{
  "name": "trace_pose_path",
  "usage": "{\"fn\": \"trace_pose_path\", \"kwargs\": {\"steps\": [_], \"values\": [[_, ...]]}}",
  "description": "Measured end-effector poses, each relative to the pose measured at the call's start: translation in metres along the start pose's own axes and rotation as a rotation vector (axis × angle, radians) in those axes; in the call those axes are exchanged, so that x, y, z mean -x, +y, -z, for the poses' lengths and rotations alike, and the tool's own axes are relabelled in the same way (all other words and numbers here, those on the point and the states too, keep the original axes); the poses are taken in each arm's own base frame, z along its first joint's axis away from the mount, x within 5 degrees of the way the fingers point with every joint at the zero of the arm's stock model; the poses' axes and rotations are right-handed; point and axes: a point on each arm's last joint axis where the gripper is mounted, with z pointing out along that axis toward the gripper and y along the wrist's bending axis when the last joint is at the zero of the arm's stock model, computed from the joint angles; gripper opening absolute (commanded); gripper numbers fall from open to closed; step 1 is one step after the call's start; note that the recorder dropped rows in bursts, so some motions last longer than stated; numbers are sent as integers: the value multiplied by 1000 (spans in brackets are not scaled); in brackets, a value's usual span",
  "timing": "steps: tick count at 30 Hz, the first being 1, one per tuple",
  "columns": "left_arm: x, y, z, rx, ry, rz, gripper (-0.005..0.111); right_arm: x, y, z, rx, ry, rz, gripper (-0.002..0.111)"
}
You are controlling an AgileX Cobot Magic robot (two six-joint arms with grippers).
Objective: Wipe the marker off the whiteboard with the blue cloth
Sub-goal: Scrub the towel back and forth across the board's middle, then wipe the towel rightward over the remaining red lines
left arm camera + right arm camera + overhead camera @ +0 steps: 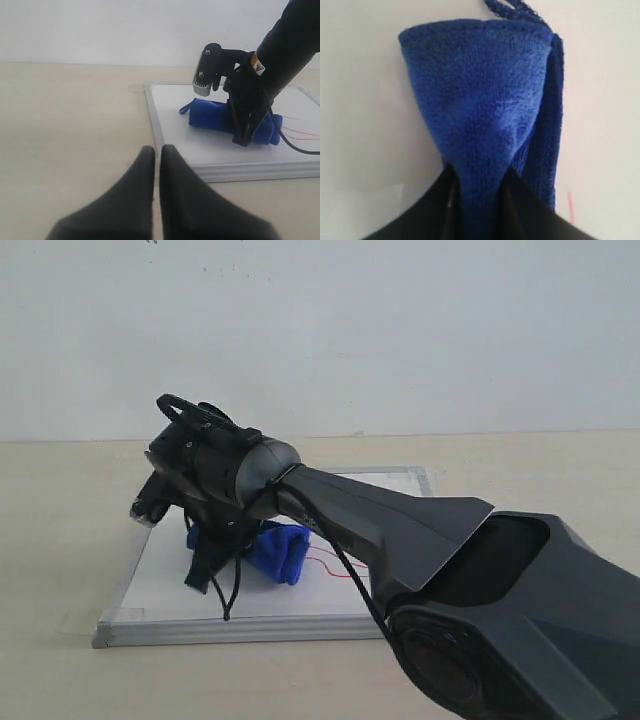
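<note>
The whiteboard (170, 580) lies flat on the table. On it rests the blue cloth (280, 550), a rolled bundle. My right gripper (215, 562) reaches across from the right and is shut on the cloth's middle, pressing it to the board. The right wrist view shows the cloth (485, 100) pinched between the black fingers of the right gripper (480, 185), with a short red piece of the marker (570, 207) beside it. Thin red marker lines (330, 565) run out from under the cloth towards the right. My left gripper (157, 150) hovers over the table off the board's corner, shut and holding nothing.
A black cable (232, 595) hangs from the right wrist over the board. The right arm's big dark body (480, 580) covers the board's right part. A clear tape tab (137, 87) sticks out at the board's corner. Beige table (65, 125) surrounds the board, with a white wall behind.
</note>
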Motion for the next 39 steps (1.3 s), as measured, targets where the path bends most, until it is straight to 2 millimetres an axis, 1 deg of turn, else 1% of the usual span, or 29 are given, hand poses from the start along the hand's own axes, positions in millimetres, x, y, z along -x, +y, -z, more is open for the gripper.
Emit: {"fn": "trace_pose_path", "kwargs": {"steps": [1, 3, 5, 6, 8, 12, 15, 17, 19, 21, 24, 26, 28, 30, 31, 32, 33, 34, 36, 38, 39], "values": [[0, 0, 0, 0, 0, 0, 4, -5, -11, -4, -56, 29, -40, 0], [0, 0, 0, 0, 0, 0, 4, -21, -38, -16, -136, 91, -106, 0], [0, 0, 0, 0, 0, 0, 4, -33, -56, -22, -163, 126, -166, 0], [0, 0, 0, 0, 0, 0, 4, -34, -57, -23, -149, 127, -185, 0], [0, 0, 0, 0, 0, 0, 4, -33, -52, -24, -103, 119, -208, 0], [0, 0, 0, 0, 0, 0, 4, -28, -43, -19, 23, 82, -181, 0], [0, 0, 0, 0, 0, 0, 4, -19, -29, -11, 176, 11, -97, 0], [0, 0, 0, 0, 0, 0, 4, -10, -15, -3, 301, -61, -44, 0], [0, 0, 0, 0, 0, 0, 4, -5, -5, 1, 367, -104, -16, 0], [0, 0, 0, 0, 0, 0, 4, -2, 1, 4, 381, -114, -8, 0], [0, 0, 0, 0, 0, 0, 4, -4, -5, 1, 314, -81, -41, 0], [0, 0, 0, 0, 0, 0, 4, -6, -10, 0, 220, -43, -75, 0], [0, 0, 0, 0, 0, 0, 4, -10, -21, -3, 87, 5, -108, 0], [0, 0, 0, 0, 0, 0, 4, -19, -37, -11, -20, 51, -140, 0], [0, 0, 0, 0, 0, 0, 4, -31, -55, -20, -78, 91, -187, 0], [0, 0, 0, 0, 0, 0, 4, -35, -61, -23, -88, 101, -211, 0], [0, 0, 0, 0, 0, 0, 4, -41, -70, -26, -82, 109, -259, 0], [0, 0, 0, 0, 0, 0, 4, -42, -71, -27, -59, 107, -277, 0], [0, 0, 0, 0, 0, 0, 4, -39, -64, -26, 34, 85, -284, 0], [0, 0, 0, 0, 0, 0, 4, -32, -54, -18, 184, 26, -228, 0], [0, 0, 0, 0, 0, 0, 4, -25, -44, -13, 302, -32, -205, 0]]}}
